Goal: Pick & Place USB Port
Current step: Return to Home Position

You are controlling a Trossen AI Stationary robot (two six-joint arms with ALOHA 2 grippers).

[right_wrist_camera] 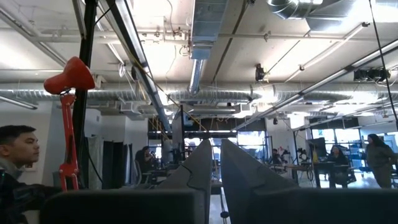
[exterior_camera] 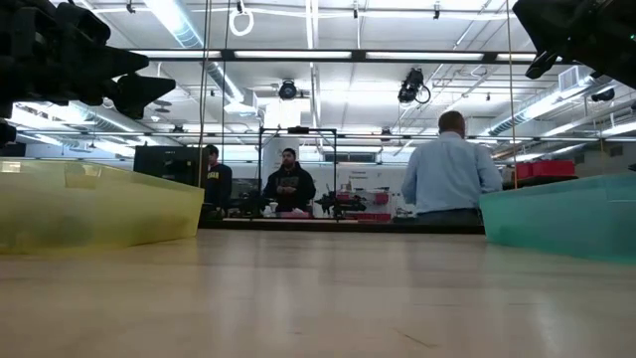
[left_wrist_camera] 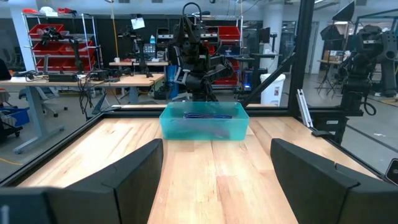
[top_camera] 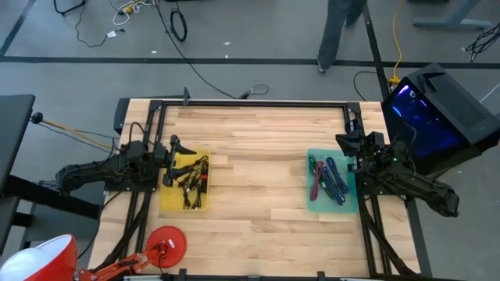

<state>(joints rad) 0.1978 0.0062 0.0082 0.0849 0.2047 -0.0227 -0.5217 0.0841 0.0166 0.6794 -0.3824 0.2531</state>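
A yellow tray [top_camera: 185, 204] on the table's left holds a tangle of black cables [top_camera: 191, 179]. A teal tray [top_camera: 312, 204] on the right holds red, green and blue cables [top_camera: 328, 179]. My left gripper [top_camera: 170, 161] hovers open above the yellow tray's left edge and faces level across the table; in its wrist view its fingers [left_wrist_camera: 214, 186] frame the teal tray [left_wrist_camera: 204, 121] far ahead. My right gripper [top_camera: 342, 141] is shut beside the teal tray's far right corner and is tilted upward, so its wrist view [right_wrist_camera: 216, 163] shows the ceiling and the room beyond. The low view shows both trays [exterior_camera: 89, 204] [exterior_camera: 566, 214].
A black frame [top_camera: 250, 104] runs round the wooden table. A red desk lamp [top_camera: 166, 243] stands at the near left edge. A dark machine with a blue glow [top_camera: 437, 109] sits off the right side. Bare wood [top_camera: 258, 179] lies between the trays. People [exterior_camera: 452, 174] stand beyond the table.
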